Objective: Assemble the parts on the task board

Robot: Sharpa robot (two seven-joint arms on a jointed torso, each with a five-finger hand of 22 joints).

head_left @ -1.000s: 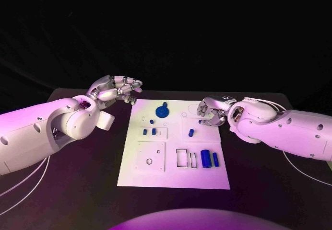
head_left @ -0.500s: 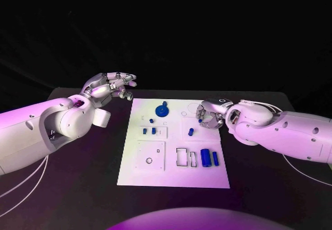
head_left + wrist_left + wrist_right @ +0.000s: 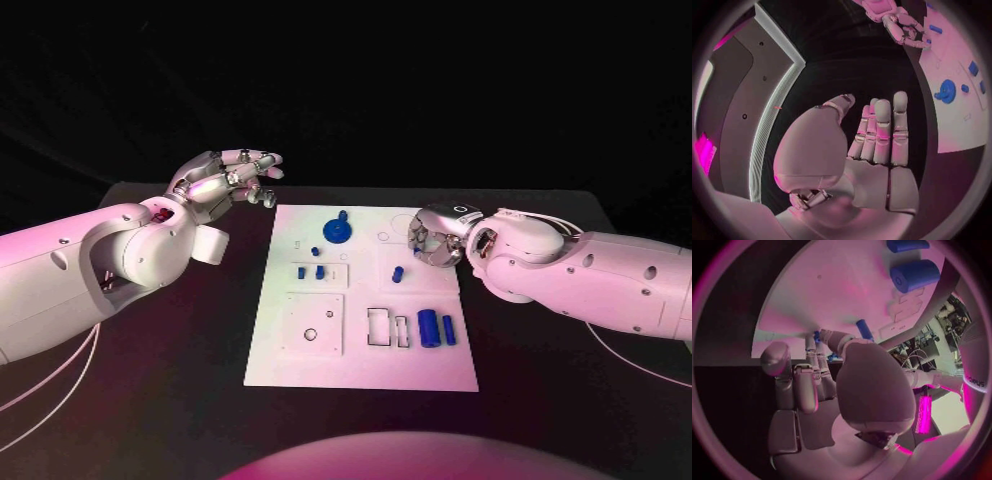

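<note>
Black table (image 3: 548,340) under white task board (image 3: 361,365) at centre. Left hand (image 3: 231,180) raised beyond board's far left corner, off board, fingers straight and side by side, holding nothing. Right hand (image 3: 436,238) over board's far right part, fingers curled in; cannot tell whether it grips anything. Blue parts on board: round disc (image 3: 338,232) at far middle, thick cylinder (image 3: 428,328) beside slimmer one (image 3: 450,332) near right edge, small peg (image 3: 397,274) near right hand.

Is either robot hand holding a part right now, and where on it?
Left robot hand: nothing held, fingers straight. Right robot hand touches a small blue part with its fingertips; a real grip cannot be told.
</note>
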